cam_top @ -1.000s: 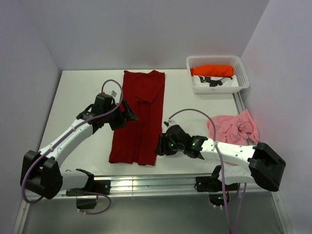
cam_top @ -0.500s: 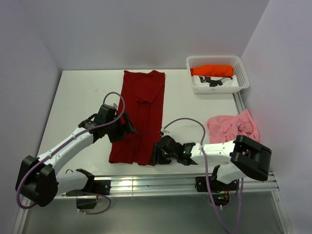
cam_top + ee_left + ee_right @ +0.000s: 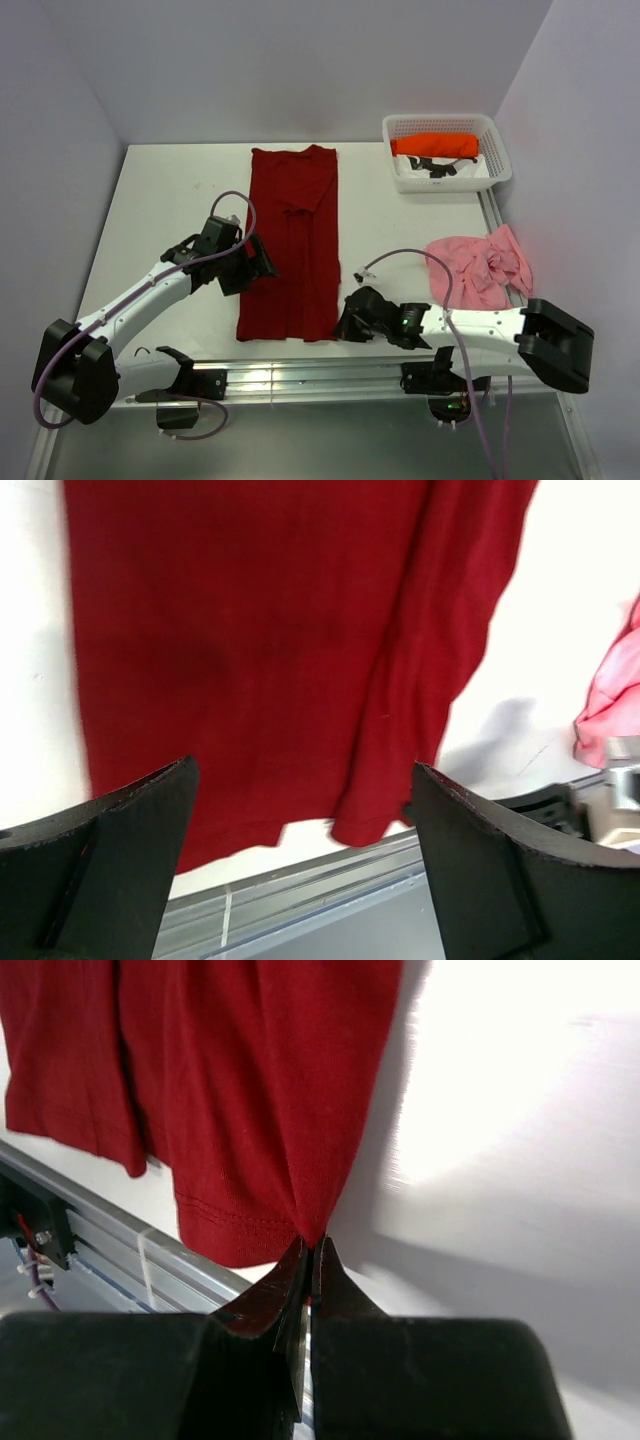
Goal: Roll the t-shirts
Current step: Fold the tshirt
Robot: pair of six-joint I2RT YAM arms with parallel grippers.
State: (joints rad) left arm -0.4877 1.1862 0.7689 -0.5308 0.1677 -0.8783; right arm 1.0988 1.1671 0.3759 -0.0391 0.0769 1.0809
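A dark red t-shirt (image 3: 295,230) lies lengthwise on the white table (image 3: 170,200), folded into a narrow strip. My right gripper (image 3: 343,326) is at its near right corner. In the right wrist view the gripper (image 3: 312,1245) is shut on a pinch of the red hem (image 3: 230,1210). Over the shirt's left edge my left gripper (image 3: 262,262) hovers open. Its fingers (image 3: 130,850) are spread wide above the red cloth (image 3: 250,630) and hold nothing. A pale pink t-shirt (image 3: 480,265) sits crumpled at the right. A bright orange t-shirt (image 3: 435,145) lies in the basket.
The white lattice basket (image 3: 500,170) stands at the far right corner and also holds white and black items (image 3: 435,167). A metal rail (image 3: 300,380) runs along the table's near edge, just below the shirt's hem. Walls close in the back and both sides.
My right gripper has shut on the shirt's near right corner and drawn it to the right, straightening the bottom of the strip. The left arm has moved down and toward the near edge.
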